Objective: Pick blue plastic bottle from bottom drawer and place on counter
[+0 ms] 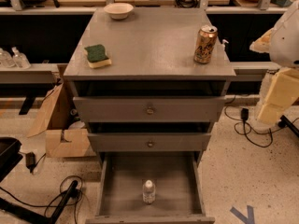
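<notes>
The blue plastic bottle (148,191), small and clear with a white cap and a pale label, stands upright on the floor of the open bottom drawer (175,181), near its front edge and about midway across. The grey counter (149,41) is the cabinet's top, above it. My gripper (275,97) and the white arm are at the right edge of the view, beside the cabinet's right side at about counter height. The gripper is far from the bottle and touches nothing.
On the counter are a gold soda can (205,44) at the right, a green-and-yellow sponge (98,55) at the left and a white bowl (118,10) at the back. Two drawer fronts with knobs (149,109) stick out slightly. Cardboard (60,125) and cables (65,190) lie at the left.
</notes>
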Action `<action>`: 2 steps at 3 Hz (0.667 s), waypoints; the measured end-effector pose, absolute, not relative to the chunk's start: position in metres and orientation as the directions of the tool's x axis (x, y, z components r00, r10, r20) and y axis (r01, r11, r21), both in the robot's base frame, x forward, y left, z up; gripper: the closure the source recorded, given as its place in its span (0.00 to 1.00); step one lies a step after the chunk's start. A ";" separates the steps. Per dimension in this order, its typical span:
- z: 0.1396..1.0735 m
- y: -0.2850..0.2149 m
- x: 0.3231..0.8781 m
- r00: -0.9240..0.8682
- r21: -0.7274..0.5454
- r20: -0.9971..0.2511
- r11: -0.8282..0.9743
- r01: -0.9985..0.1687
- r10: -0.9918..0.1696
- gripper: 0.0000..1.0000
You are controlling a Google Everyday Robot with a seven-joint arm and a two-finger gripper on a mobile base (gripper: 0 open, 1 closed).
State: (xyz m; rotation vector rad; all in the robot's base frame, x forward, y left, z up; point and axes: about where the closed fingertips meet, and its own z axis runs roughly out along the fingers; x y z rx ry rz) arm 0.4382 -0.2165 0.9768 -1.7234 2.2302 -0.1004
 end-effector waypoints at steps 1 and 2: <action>0.978 -0.216 0.440 -0.224 -0.256 -0.217 0.277 -0.926 -0.950 0.00; 0.962 -0.218 0.447 -0.214 -0.254 -0.294 0.292 -0.922 -0.931 0.00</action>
